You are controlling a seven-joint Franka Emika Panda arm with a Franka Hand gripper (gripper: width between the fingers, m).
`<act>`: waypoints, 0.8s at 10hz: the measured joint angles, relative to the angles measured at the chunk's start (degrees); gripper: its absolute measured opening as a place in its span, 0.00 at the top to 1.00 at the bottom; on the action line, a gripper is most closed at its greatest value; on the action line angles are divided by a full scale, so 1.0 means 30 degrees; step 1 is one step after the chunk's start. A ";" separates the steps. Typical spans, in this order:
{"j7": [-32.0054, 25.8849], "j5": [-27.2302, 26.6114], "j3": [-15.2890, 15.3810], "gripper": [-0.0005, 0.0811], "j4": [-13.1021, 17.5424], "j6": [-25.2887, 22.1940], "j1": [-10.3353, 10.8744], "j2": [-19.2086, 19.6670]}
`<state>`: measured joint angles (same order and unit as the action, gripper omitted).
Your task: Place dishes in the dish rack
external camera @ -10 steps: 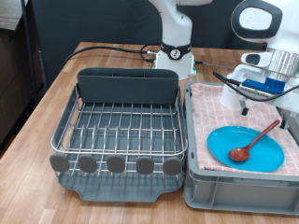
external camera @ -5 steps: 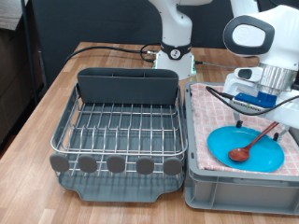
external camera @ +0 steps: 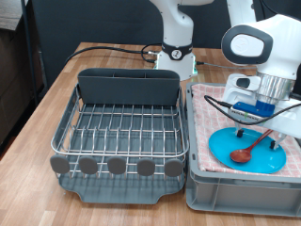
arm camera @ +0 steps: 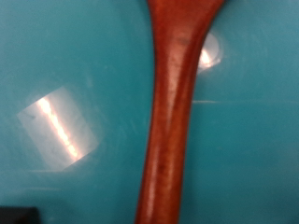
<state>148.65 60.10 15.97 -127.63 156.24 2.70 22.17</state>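
In the exterior view the pincer (external camera: 261,143) is lowered over the grey crate (external camera: 240,188) at the exterior view's right, its dark fingers reaching down on either side of the handle of the wooden spoon (external camera: 251,150). The spoon lies on the light-blue plate (external camera: 226,149), its bowl towards the exterior view's left and its handle running up to the right. The plate rests flat on the pink checked cloth (external camera: 209,121) that lines the crate. The fingers look parted with the handle between them, wide open and not pressing on the wood. The wrist view is filled by the plate's blue face (arm camera: 75,112), with bright reflections on it, and by the reddish-brown spoon handle (arm camera: 173,121) crossing it, very near the camera; the fingertips are not clearly seen there. The dish rack (external camera: 118,127), a silver wire grid in a dark grey tray with a tall back compartment, stands on the wooden surface (external camera: 47,99) at the exterior view's left, just beside the crate, with no dish seen in it.
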 joint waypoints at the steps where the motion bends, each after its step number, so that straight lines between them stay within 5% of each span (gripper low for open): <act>1: 0.0260 0.0284 -0.0075 0.28 0.0016 0.0028 0.0025 0.0000; 2: 0.0275 0.0354 -0.0110 0.28 0.0018 0.0041 0.0037 0.0001; 4: 0.0295 0.0398 -0.0150 0.70 0.0017 0.0043 0.0046 0.0007; 5: 0.0298 0.0404 -0.0164 0.70 0.0017 0.0043 0.0046 0.0009; 6: 0.0311 0.0407 -0.0164 0.89 0.0018 0.0046 0.0047 0.0008; 8: 0.0160 0.0131 -0.0070 0.89 0.0017 -0.0067 0.0037 -0.0112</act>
<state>149.13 60.49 15.76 -127.58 156.04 2.81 21.84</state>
